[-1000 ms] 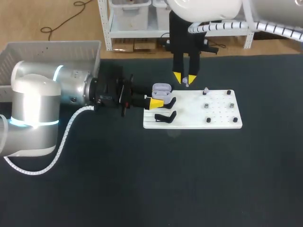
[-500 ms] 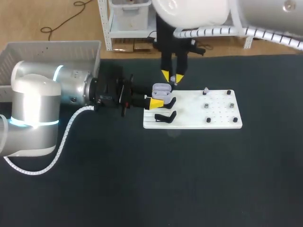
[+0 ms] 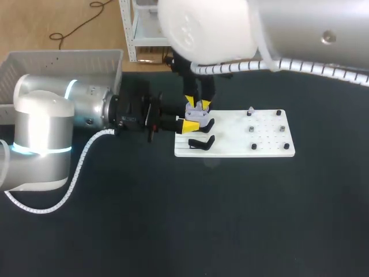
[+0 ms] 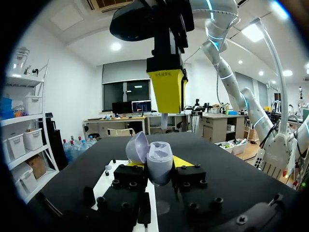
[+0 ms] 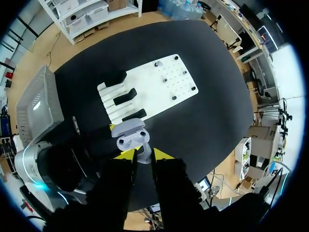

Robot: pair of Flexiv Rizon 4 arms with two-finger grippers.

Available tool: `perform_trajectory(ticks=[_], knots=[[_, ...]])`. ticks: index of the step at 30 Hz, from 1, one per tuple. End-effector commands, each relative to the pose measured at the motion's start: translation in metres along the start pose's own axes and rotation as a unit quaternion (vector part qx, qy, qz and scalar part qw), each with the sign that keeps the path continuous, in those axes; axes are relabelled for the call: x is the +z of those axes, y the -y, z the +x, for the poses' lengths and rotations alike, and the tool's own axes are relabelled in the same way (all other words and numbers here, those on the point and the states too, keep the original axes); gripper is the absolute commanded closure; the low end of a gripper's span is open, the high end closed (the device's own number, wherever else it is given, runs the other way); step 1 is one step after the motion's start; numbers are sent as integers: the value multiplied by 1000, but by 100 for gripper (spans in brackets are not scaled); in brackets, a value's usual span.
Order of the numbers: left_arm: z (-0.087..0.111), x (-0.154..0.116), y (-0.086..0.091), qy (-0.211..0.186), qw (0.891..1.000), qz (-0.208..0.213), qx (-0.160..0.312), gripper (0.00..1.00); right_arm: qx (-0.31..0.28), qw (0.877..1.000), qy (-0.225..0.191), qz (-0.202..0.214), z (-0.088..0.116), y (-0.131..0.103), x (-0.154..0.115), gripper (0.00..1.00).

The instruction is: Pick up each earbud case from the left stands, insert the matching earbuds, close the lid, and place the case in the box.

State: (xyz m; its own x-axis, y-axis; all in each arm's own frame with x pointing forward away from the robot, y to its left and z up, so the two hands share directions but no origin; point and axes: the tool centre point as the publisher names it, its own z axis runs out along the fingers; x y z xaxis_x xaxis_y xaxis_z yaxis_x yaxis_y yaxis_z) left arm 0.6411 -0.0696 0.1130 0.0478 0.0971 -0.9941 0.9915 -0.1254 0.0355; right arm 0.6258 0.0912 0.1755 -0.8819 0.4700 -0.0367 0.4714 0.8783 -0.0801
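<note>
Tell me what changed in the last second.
The right hand, carrying an earbud, swung left from above the board's middle to over the open case. It took hold of nothing new and let nothing go. The left hand stayed shut on the case at the board's left end; the board did not move.

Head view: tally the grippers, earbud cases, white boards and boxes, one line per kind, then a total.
Grippers: 2, left gripper and right gripper
Earbud case: 1
White board: 1
Box: 1
Total: 5
</note>
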Motion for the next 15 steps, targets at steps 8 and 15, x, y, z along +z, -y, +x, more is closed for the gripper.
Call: perform_trajectory(ticks=[8,15], knots=[[1,1,1,1,1000,-2,1,100,13,1000,5,-1,-3,-6,7,100],[1,1,1,1,1000,-2,1,100,23,1000,7,-4,-4,-5,9,100]])
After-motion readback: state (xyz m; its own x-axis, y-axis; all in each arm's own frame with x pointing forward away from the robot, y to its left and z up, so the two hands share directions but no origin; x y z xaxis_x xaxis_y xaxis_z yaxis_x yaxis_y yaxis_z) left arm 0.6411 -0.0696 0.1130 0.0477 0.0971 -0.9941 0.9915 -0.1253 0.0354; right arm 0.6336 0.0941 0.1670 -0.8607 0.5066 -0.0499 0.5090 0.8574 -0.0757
